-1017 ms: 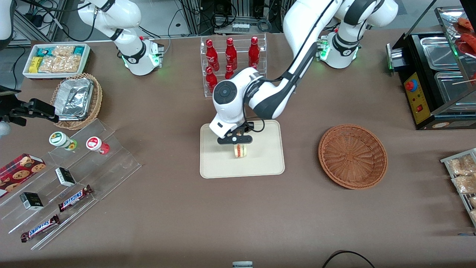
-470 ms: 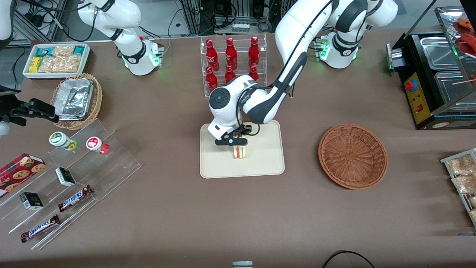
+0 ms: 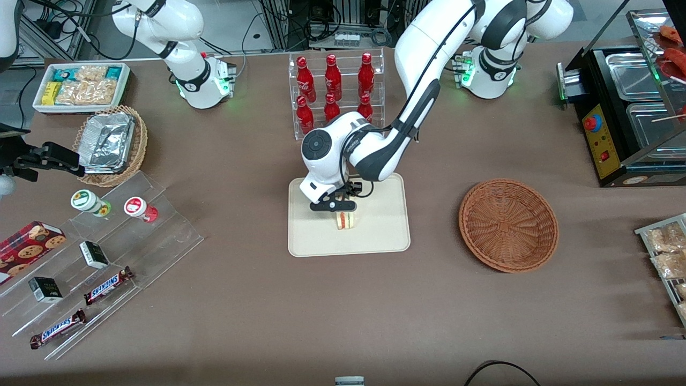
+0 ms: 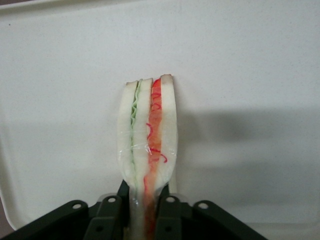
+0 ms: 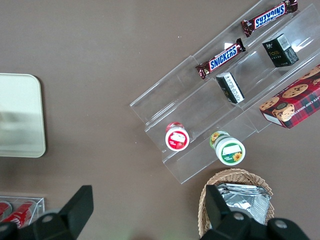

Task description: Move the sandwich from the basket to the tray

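Brown matting covers the long table, where snack bars sit on a clear tiered stand [image 3: 102, 252] toward the parked arm's end, a cream-beige tray [image 3: 375, 236] lies at the middle with a rack of red bottles [image 3: 335, 88] farther from the front camera, and the reddish-brown wicker basket [image 3: 508, 225] stands bare toward the working arm's end. Over the tray the left arm's gripper [image 3: 337, 207] is low, its fingers [image 4: 112, 212] closed narrowly on the sandwich [image 3: 346, 220], which appears to rest on edge on the tray floor. In the wrist view the wedge [image 4: 147, 150] runs out from between the two black fingers, green filling beside one, red beside the other, bread faces pressed by both. The placing looks nearly complete; doing it well likely means opening the fingers only a little and evenly, then lifting straight up, since a wedge balanced on edge could tip if dragged.
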Action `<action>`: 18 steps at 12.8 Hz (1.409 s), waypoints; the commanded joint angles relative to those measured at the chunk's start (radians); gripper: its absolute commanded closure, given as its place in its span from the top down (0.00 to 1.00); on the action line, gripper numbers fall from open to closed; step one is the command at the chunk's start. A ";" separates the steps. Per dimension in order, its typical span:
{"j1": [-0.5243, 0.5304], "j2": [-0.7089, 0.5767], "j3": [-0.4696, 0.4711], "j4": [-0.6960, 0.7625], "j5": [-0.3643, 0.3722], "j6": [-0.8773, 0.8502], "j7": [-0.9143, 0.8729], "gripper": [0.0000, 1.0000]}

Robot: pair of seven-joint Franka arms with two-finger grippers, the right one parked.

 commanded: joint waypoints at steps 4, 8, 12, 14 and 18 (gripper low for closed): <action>0.002 -0.125 0.015 0.027 0.004 -0.170 -0.061 1.00; 0.091 -0.278 0.015 0.022 -0.027 -0.291 -0.075 1.00; 0.204 -0.427 0.015 0.011 -0.030 -0.483 0.038 1.00; 0.282 -0.496 0.015 0.008 -0.036 -0.566 0.138 1.00; 0.436 -0.630 0.015 -0.044 -0.062 -0.664 0.360 1.00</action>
